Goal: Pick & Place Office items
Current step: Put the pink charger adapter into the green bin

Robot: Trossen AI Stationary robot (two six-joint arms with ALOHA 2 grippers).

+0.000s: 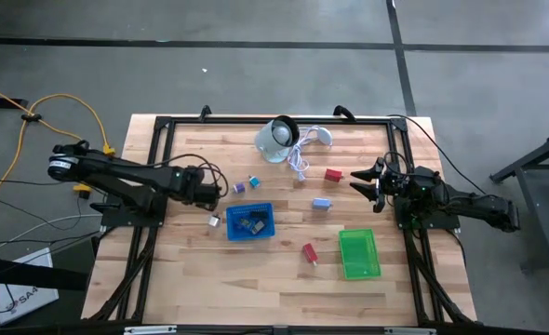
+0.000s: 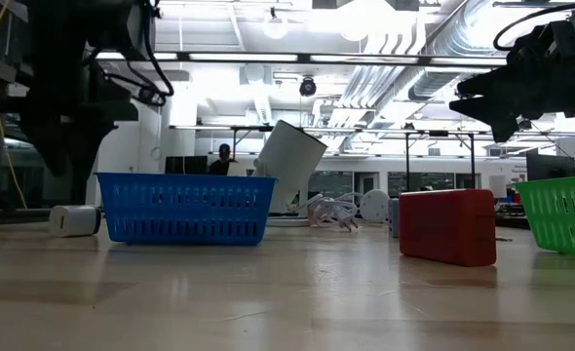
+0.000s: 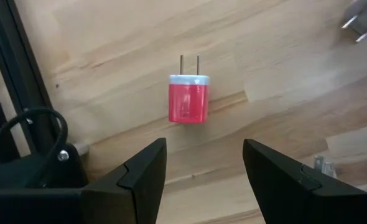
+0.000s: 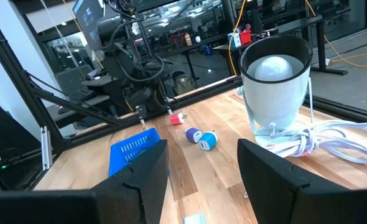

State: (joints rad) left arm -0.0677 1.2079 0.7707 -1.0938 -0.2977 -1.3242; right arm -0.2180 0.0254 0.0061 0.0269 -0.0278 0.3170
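Note:
My left gripper [image 3: 203,168] is open and points down over a red plug block [image 3: 188,99] that lies flat on the wood ahead of its fingers, touching nothing. In the high view it hovers left of the blue basket [image 1: 249,221], which holds dark pieces. Purple [image 1: 240,188] and blue bits [image 1: 253,181], a red block [image 1: 332,174], a pale blue block [image 1: 322,203], another red block [image 1: 309,252] and a small silver piece [image 1: 215,221] lie on the table. My right gripper [image 1: 360,179] is open, raised near the table's right side, and holds nothing.
A white round device [image 1: 276,138] with its white cable [image 1: 300,163] sits near the far edge. The green basket [image 1: 358,253] stands near the right, in front of my right arm. Black frame rails run along the table's edges. A person sits in the room behind.

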